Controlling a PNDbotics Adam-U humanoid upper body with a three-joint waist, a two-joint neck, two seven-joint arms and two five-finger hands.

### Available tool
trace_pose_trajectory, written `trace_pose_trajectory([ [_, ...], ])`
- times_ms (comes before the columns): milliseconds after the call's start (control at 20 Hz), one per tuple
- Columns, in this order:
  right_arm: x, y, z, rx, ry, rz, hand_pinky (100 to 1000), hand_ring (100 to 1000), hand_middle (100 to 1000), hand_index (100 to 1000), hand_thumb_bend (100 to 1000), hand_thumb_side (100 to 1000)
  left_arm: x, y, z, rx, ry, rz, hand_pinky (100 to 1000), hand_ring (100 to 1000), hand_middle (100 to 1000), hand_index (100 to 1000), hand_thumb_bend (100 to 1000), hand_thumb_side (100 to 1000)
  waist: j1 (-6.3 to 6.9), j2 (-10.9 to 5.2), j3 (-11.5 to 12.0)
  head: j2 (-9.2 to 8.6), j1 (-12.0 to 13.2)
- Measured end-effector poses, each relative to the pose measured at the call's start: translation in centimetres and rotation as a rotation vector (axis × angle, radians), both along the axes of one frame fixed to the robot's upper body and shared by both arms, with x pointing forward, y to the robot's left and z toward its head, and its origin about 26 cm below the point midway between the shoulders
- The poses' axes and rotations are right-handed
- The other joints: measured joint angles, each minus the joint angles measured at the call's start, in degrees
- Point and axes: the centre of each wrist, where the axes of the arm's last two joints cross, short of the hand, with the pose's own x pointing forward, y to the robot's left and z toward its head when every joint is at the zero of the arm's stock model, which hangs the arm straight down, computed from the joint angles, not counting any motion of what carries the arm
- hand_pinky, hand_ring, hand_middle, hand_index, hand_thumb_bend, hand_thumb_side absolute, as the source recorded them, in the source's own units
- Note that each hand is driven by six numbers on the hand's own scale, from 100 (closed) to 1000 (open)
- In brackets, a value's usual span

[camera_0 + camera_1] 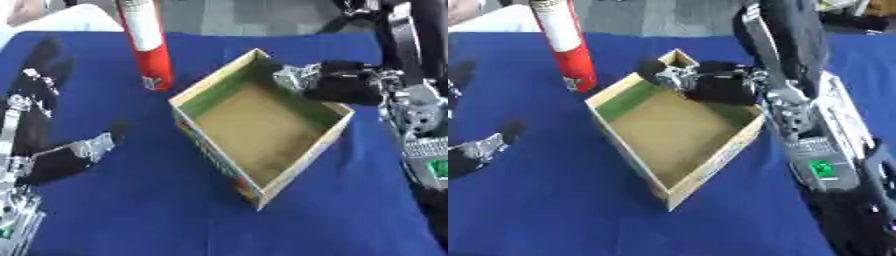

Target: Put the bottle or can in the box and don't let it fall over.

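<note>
Red-and-white can (150, 45); tan box (262, 125), greenish inner wall, perhaps multicoloured print outside; blue tablecloth (131, 200).

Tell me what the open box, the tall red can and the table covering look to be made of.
Box: likely cardboard, with thin straight walls, a matte brown floor and printed outer sides. Tall red can: probably a paperboard or metal tube under a glossy red and white label; the look leaves it open. Table covering: seemingly blue fabric, matte and without glare.

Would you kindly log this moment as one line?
can: upright on table, outside box | box: empty | right hand: at box's far rim | left hand: idle
</note>
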Motion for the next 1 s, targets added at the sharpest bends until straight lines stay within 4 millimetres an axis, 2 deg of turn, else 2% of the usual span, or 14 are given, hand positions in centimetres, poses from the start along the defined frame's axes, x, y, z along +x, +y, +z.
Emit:
trace_pose_trajectory([
  [400, -0.2, 0.5, -0.6, 0.042, -0.051, -0.027, 769, 605, 605, 649, 768, 176, 0.1, -0.1, 0.3, 0.015, 0.014, 0.019, 1000, 926, 1000, 946, 634, 198, -0.01, 0.01, 0.0, -0.53, 0.0],
  [450, -0.2, 0.5, -0.6, 0.043, -0.053, -0.029, 770, 606, 605, 648, 753, 152, 0.1, -0.1, 0.3, 0.016, 0.016, 0.021, 1000, 926, 1000, 946, 632, 204, -0.01, 0.03, 0.0, -0.53, 0.01],
  [750, -0.2, 0.6, -0.4, 0.037, -0.059, -0.038, 783, 610, 598, 646, 802, 207, 0.2, -0.1, 0.4, 0.005, 0.041, 0.058, 1000, 926, 1000, 955, 571, 303, -0.01, 0.09, 0.01, -0.53, 0.05],
  [800, -0.2, 0.6, -0.3, 0.034, -0.062, -0.039, 779, 609, 589, 644, 829, 223, 0.2, -0.1, 0.4, 0.003, 0.049, 0.068, 1000, 926, 1000, 955, 533, 351, 0.0, 0.11, 0.01, -0.53, 0.06],
  [1000, -0.1, 0.5, 0.4, 0.015, -0.104, -0.062, 768, 603, 577, 645, 878, 269, 0.2, -0.2, 0.5, -0.008, 0.072, 0.113, 1000, 925, 1000, 954, 512, 444, -0.01, 0.21, 0.04, -0.53, 0.08],
])
